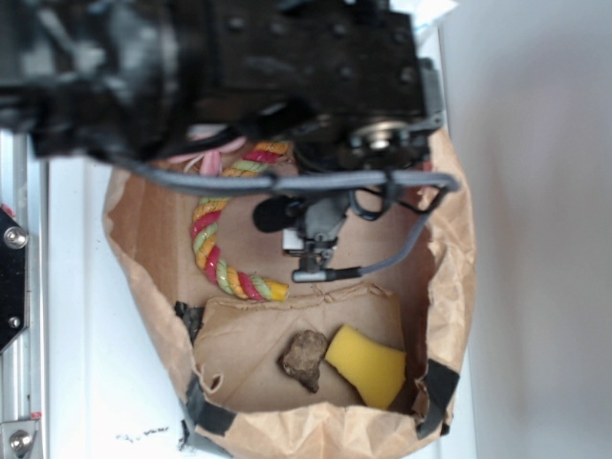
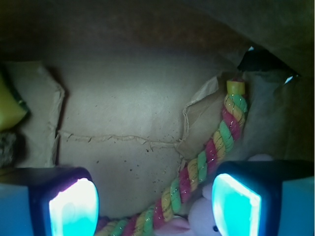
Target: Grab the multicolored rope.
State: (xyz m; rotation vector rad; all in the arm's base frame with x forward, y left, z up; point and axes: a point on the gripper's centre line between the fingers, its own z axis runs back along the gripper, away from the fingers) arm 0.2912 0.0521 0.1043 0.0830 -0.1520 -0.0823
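Observation:
The multicolored rope (image 1: 212,251), twisted from red, yellow, green and pink strands, lies in a curve on the floor of a brown paper bag (image 1: 449,287). In the wrist view the rope (image 2: 206,157) runs diagonally from the upper right down between my fingers, closer to the right fingertip (image 2: 236,206) than to the left one (image 2: 74,209). My gripper (image 2: 155,206) is open above it, with nothing clamped. From the exterior, the black arm (image 1: 287,57) covers the fingers and the rope's upper end.
A pink plush bunny (image 2: 206,219) lies against the rope by the right finger; a bit of pink (image 1: 206,158) shows in the exterior view. A brown lump (image 1: 304,360) and a yellow sponge (image 1: 368,368) sit at the bag's near end. Bag walls surround everything.

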